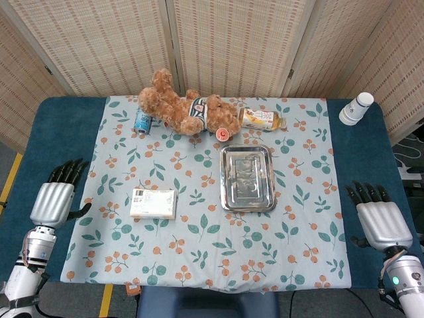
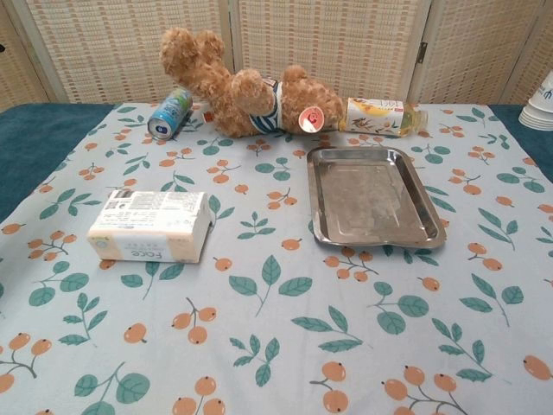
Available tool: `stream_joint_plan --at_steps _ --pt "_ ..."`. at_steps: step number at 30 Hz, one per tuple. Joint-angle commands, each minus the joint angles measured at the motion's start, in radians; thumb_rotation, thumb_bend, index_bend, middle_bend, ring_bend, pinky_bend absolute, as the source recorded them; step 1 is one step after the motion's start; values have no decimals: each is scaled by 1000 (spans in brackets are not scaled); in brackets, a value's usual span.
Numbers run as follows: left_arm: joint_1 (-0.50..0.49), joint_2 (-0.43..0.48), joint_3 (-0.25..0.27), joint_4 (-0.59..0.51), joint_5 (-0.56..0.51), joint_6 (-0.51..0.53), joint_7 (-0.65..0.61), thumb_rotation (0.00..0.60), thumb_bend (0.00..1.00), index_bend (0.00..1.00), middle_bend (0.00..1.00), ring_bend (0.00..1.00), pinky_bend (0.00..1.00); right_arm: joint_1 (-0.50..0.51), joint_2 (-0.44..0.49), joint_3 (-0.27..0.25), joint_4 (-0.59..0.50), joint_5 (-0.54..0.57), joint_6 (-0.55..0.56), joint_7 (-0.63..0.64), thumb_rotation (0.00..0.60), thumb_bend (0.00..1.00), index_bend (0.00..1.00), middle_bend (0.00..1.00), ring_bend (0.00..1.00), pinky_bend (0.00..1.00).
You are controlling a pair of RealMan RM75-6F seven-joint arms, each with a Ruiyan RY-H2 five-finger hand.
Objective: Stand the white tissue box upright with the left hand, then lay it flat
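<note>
The white tissue box (image 1: 154, 203) lies flat on the floral cloth, left of centre; the chest view shows the tissue box (image 2: 152, 226) with its printed top face up. My left hand (image 1: 55, 199) is held above the table's left edge, well to the left of the box, fingers extended and holding nothing. My right hand (image 1: 379, 220) is held above the right edge, fingers stretched out, empty. Neither hand appears in the chest view.
A steel tray (image 1: 247, 177) lies right of the box. At the back are a brown teddy bear (image 1: 189, 108), a blue can (image 1: 143, 120) on its side, a lying tea bottle (image 1: 262, 120) and stacked paper cups (image 1: 356, 108) at the far right.
</note>
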Motion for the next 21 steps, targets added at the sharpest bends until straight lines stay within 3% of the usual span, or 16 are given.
stream_joint_plan --at_steps 1,12,17,21 --pt "1 8 -8 -10 11 -3 3 600 239 0 0 0 105 0 -4 -1 0 -2 1 -5 600 122 46 3 0 0" --pt "3 48 -25 -87 -31 -53 10 600 237 0 1 0 104 -8 -21 -9 0 -28 9 -21 600 122 46 3 0 0" --pt "-51 77 -52 -212 -188 -112 139 600 190 0 0 0 93 4 -29 -1 2 6 9 -35 600 122 46 3 0 0" --pt "-113 34 -73 -269 -265 -110 264 600 180 0 0 0 93 21 -42 0 10 44 -6 -58 600 122 46 3 0 0"
